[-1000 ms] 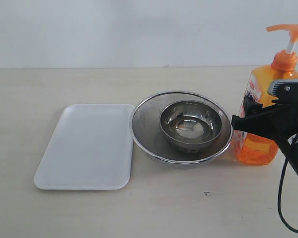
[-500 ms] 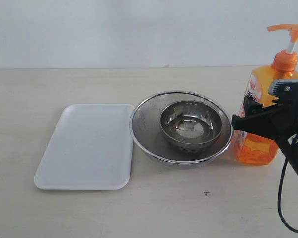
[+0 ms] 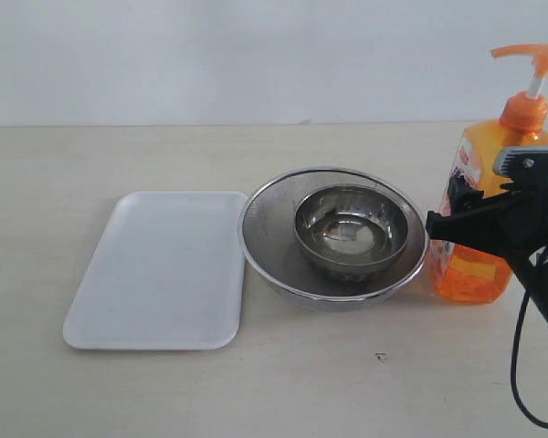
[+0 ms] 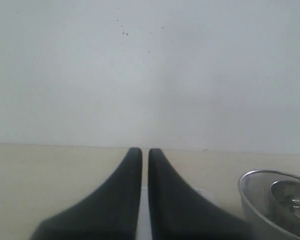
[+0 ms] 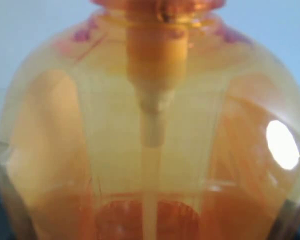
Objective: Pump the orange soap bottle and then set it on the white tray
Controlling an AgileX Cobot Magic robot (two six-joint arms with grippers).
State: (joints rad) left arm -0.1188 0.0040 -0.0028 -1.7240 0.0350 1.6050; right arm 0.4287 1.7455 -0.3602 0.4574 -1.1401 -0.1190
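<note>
The orange soap bottle [image 3: 479, 205] stands upright on the table at the far right, its orange pump head [image 3: 530, 55] raised on a white stem. My right gripper [image 3: 443, 214] grips the bottle's body, one black finger [image 3: 457, 228] across its front and the other behind. In the right wrist view the translucent bottle [image 5: 150, 125] fills the picture, with dark finger edges at the lower corners. The white tray [image 3: 160, 269] lies flat at the left with nothing on it. My left gripper [image 4: 145, 151] is shut on nothing and does not show in the exterior view.
A small steel bowl [image 3: 352, 228] sits inside a wide steel bowl [image 3: 265, 237] between tray and bottle, the wide rim close to the bottle. The wide bowl's rim [image 4: 250, 187] shows beside my left gripper. A black cable [image 3: 521, 365] hangs at right.
</note>
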